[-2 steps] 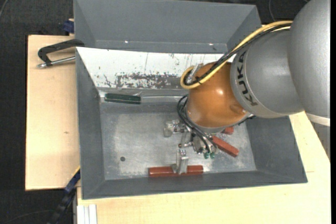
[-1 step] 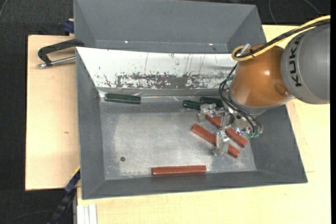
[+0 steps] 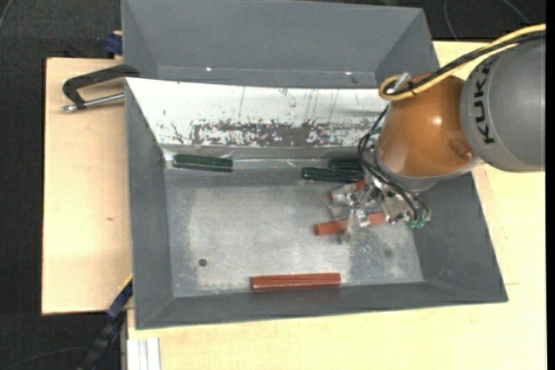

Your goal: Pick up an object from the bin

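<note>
Small red block (image 3: 329, 229) lies on the floor of the bin (image 3: 251, 230), right of centre and toward the right wall. The gripper (image 3: 355, 217) is down low over the middle of it; whether the gripper is released or clenched cannot be made out. The orange cover (image 3: 421, 139) of the arm hangs above. A dark green bar (image 3: 330, 174) lies just behind the gripper near the back wall, a second green bar (image 3: 204, 162) well to the left, and a long red block (image 3: 295, 280) lies along the front wall.
</note>
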Controlling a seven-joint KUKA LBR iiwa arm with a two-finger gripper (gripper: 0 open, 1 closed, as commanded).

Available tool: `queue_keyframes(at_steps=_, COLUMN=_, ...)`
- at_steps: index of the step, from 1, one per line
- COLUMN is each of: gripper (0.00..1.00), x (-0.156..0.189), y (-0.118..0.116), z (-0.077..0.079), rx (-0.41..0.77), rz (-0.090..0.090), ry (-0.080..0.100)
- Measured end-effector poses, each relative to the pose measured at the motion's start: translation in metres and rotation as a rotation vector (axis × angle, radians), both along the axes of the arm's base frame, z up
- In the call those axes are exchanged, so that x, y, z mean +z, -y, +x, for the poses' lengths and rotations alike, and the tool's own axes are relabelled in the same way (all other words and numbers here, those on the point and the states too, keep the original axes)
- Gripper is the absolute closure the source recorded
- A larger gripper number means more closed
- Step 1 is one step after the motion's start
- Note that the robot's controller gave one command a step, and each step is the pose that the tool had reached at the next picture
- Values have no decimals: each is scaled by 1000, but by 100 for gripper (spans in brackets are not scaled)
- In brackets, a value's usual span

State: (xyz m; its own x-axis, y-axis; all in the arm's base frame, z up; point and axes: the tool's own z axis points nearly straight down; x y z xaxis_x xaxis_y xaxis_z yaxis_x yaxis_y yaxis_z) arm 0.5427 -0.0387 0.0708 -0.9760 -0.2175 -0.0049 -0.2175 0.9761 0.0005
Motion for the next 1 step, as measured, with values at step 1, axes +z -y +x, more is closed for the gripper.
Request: queue_keyframes(at_steps=1, gripper=100, x=172, y=-32, z=14, rx=1, rz=0, ry=11)
